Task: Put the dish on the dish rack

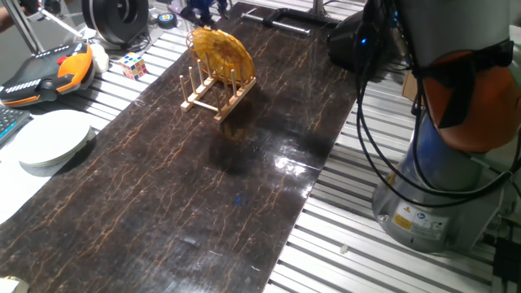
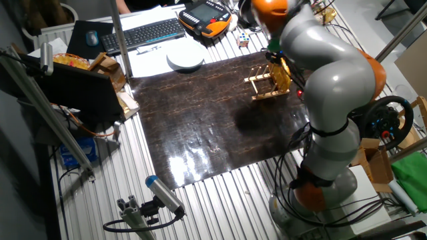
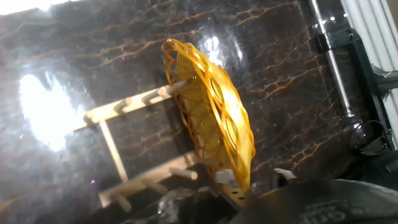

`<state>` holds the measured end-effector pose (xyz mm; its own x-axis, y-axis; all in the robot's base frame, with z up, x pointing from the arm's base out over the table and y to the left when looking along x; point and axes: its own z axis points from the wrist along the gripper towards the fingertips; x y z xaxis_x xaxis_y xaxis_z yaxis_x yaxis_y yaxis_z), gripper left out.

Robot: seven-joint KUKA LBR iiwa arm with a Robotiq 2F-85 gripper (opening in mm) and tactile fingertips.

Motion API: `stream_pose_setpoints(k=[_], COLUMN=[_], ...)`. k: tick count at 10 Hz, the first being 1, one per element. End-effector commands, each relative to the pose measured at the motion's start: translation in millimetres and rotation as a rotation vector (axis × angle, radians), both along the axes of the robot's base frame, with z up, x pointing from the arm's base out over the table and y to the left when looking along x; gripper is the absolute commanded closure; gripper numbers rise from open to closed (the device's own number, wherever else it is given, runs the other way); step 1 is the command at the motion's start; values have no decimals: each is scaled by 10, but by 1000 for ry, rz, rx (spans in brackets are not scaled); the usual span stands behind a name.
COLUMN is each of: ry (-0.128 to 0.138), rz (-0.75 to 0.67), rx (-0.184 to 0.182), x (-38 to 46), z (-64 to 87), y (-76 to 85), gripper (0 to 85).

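The yellow-orange woven dish [image 1: 221, 53] stands on edge between the pegs of the light wooden dish rack [image 1: 213, 92], leaning back, at the far end of the dark mat. In the hand view the dish [image 3: 208, 115] fills the middle, with the rack [image 3: 118, 149] to its left. My gripper [image 3: 233, 196] sits at the dish's near rim with its fingers spread to either side, open. In one fixed view the gripper [image 1: 203, 11] hangs just above the dish's top edge. In the other fixed view my arm leaves most of the dish [image 2: 283, 73] and the rack [image 2: 263, 85] in view.
A plain white plate [image 1: 53, 138] lies left of the mat. An orange and black pendant [image 1: 49, 73] and a colour cube [image 1: 134, 65] sit behind it. The robot base [image 1: 440, 187] and cables stand to the right. A keyboard [image 2: 143, 33] lies beyond the plate.
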<state>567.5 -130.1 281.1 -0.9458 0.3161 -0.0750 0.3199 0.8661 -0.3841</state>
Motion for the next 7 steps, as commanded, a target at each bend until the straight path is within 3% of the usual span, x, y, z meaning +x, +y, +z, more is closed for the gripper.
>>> stream_pose_setpoints(k=[1, 3, 4, 7], ry=[5, -7, -3, -7], rz=[14, 64, 77, 170], rx=[23, 56, 79, 103], x=[-12, -46, -64, -99], z=[26, 79, 99, 139], y=[-6, -21, -24, -36], gripper=[673, 830, 830, 830])
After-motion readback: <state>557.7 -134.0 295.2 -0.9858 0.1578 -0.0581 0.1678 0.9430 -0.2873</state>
